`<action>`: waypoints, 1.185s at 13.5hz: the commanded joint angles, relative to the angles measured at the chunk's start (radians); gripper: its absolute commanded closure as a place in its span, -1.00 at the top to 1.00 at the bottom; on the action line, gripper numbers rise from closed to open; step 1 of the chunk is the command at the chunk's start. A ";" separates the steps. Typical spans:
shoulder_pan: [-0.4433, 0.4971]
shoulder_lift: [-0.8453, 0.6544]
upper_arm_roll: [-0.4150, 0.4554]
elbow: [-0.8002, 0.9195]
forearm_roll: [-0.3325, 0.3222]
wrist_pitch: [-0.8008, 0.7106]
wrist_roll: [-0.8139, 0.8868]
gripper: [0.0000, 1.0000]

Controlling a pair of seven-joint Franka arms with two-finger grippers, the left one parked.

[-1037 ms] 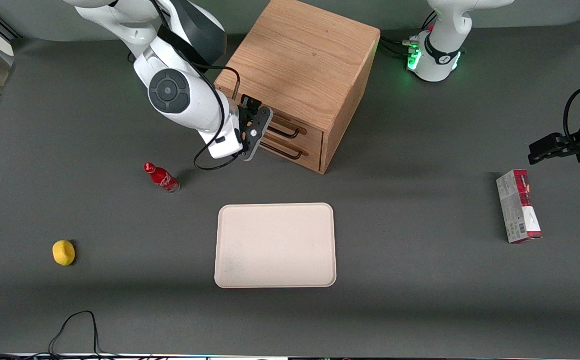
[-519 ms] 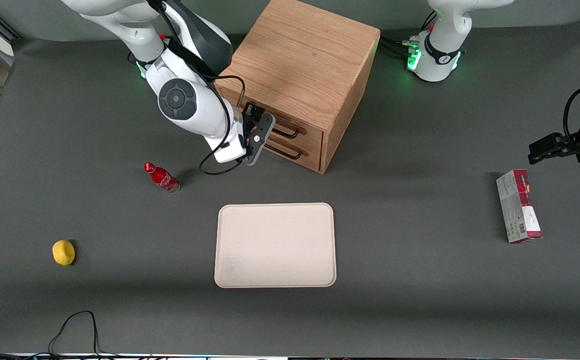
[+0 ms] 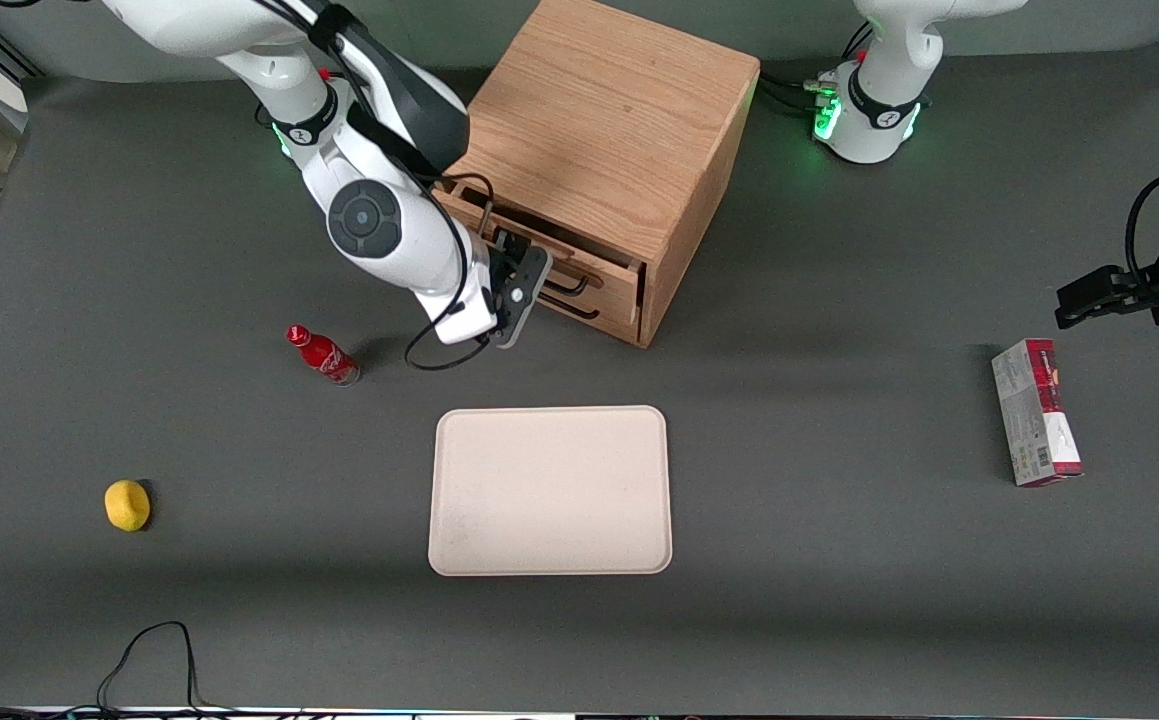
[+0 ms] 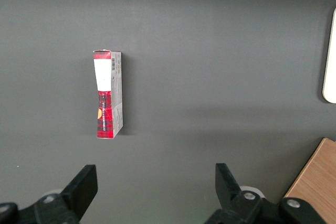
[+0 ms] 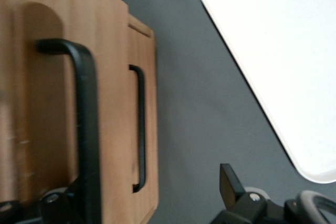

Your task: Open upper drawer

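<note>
The upper drawer (image 3: 607,272) of the oak cabinet (image 3: 599,120) stands pulled out a little, with a dark gap showing above its front. Its long black wire handle (image 3: 579,283) runs across the front. My right gripper (image 3: 522,300) is at the handle's end toward the working arm. In the right wrist view the gripper (image 5: 155,187) is open, and one finger (image 5: 79,198) sits at the upper drawer's handle (image 5: 86,129) against the drawer front (image 5: 47,129). The other finger (image 5: 228,179) hangs free over the table. The lower drawer (image 5: 149,129) with its thinner handle (image 5: 140,129) lies shut beside it.
A cream tray (image 3: 549,490) lies nearer the front camera than the cabinet, also in the right wrist view (image 5: 273,51). A red bottle (image 3: 322,355) lies beside my arm. A yellow lemon (image 3: 127,504) sits toward the working arm's end. A red-and-white box (image 3: 1036,410) lies toward the parked arm's end.
My gripper has drawn toward the front camera along with the handle, and the upper drawer has slid out of the cabinet a little. It was flush a second ago.
</note>
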 commanded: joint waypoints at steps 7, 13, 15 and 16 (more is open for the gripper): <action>-0.009 0.090 -0.041 0.157 -0.093 -0.004 -0.014 1.00; -0.010 0.120 -0.124 0.269 -0.087 -0.085 -0.014 1.00; -0.010 0.145 -0.145 0.318 -0.082 -0.131 -0.020 1.00; -0.010 0.154 -0.157 0.337 -0.079 -0.145 -0.042 1.00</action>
